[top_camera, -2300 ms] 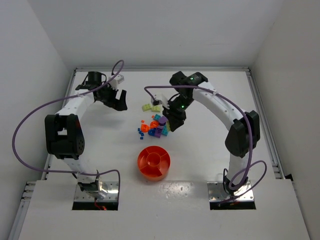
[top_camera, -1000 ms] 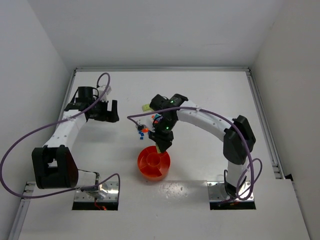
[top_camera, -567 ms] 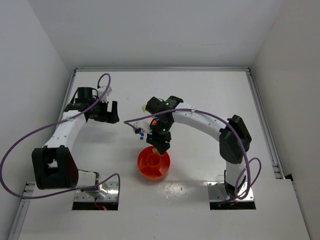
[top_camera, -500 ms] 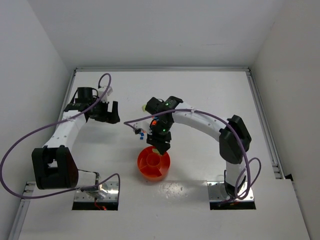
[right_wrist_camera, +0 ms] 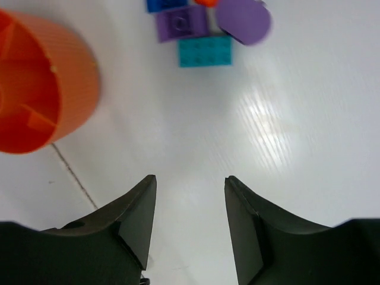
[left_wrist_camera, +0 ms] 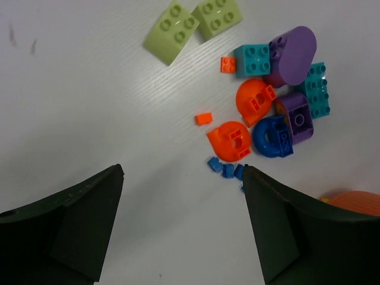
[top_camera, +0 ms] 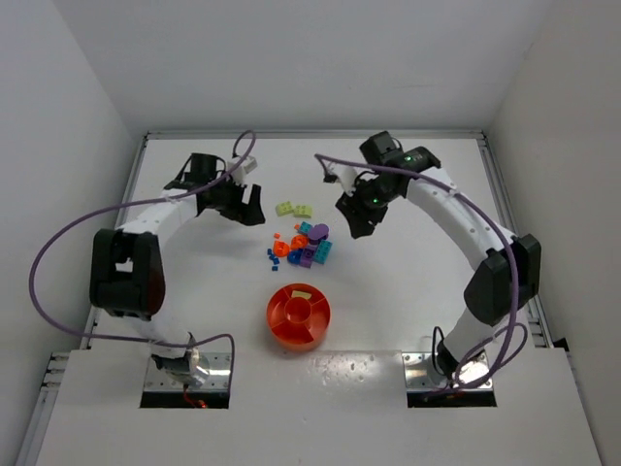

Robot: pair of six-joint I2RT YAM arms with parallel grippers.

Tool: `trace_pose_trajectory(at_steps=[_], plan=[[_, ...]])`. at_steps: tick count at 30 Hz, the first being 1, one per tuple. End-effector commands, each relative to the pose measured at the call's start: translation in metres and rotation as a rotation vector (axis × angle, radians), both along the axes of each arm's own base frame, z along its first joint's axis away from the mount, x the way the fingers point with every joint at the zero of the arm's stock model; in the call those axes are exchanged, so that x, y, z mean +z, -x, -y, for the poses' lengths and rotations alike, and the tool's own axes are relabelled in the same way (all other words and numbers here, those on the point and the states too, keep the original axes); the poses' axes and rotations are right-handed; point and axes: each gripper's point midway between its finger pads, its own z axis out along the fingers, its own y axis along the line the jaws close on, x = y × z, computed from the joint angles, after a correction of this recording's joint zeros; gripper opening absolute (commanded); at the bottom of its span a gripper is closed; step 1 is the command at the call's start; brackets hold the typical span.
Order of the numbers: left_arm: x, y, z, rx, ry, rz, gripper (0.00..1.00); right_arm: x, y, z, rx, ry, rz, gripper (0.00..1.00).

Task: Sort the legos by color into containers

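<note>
The legos [top_camera: 303, 244] lie in a loose pile mid-table: teal, purple, orange and blue pieces, with two yellow-green bricks [top_camera: 293, 209] just behind. The round orange-red tray [top_camera: 315, 330] of containers stands nearer the bases, a yellow-green brick [top_camera: 299, 294] in its rear wedge. My left gripper [top_camera: 248, 210] hangs left of the pile, open and empty [left_wrist_camera: 184, 171]; tiny blue bricks [left_wrist_camera: 225, 170] lie by its right finger. My right gripper [top_camera: 356, 223] hovers right of the pile, open and empty [right_wrist_camera: 190, 179], with a teal brick [right_wrist_camera: 205, 50] ahead and the tray [right_wrist_camera: 65, 107] to its left.
White walls close the table on three sides, with a metal rail [top_camera: 509, 233] along the right edge. Purple cables loop off both arms. Bare white tabletop lies beneath both grippers.
My right arm has swung from over the tray to the back right of the pile, jaws wider, leaving a yellow-green brick in the tray. My left arm moved right toward the pile.
</note>
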Motion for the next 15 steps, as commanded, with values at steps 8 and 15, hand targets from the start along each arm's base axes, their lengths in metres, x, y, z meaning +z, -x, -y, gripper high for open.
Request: trace_pose_trajectory(at_steps=[8,15], plan=[[-0.028,-0.084,0.04,-0.24,-0.084,0.175,0.81,-0.017,-0.02,0.042,-0.196,-0.035,-0.125,0.55],[-0.052,-0.109,0.066,-0.421,-0.208,0.279,0.8,-0.018,-0.024,0.054,-0.221,-0.024,-0.125,0.61]])
